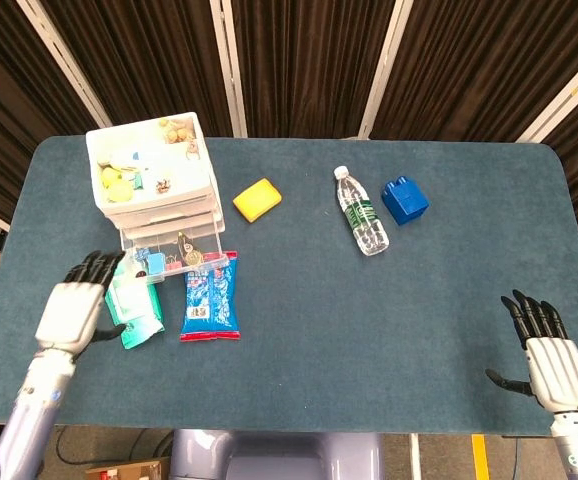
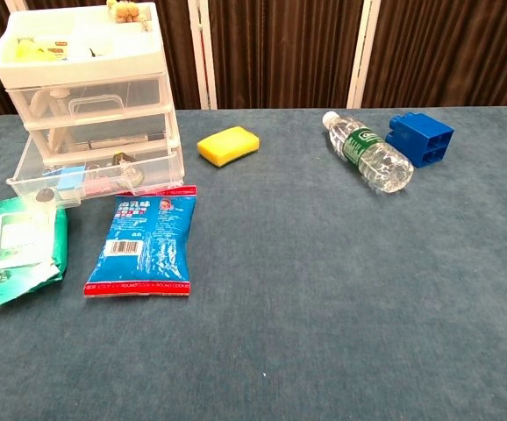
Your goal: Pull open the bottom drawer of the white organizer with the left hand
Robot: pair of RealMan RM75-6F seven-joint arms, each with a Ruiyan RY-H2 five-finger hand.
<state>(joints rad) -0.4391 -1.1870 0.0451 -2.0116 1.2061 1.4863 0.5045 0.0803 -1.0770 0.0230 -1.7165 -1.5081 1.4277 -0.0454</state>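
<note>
The white organizer (image 1: 154, 185) stands in the upper left of the head view, and its bottom drawer (image 2: 96, 177) is already pulled out toward me, with small items visible inside. My left hand (image 1: 72, 305) is at the lower left of the frame, apart from the drawer, fingers spread and holding nothing. It hovers beside the green wipes pack (image 1: 134, 311), which lies just in front of the drawer, near the blue snack bag (image 1: 210, 297). My right hand (image 1: 551, 368) is at the lower right, also with fingers apart and empty, well away from everything.

I judge the pull to be done, or almost. To finish well, I should move my left hand clear without touching the drawer front, because a bump could push it closed or shift the whole organizer. The wipes pack lies near my fingertips, so I should lift the hand, not drag it.
</note>
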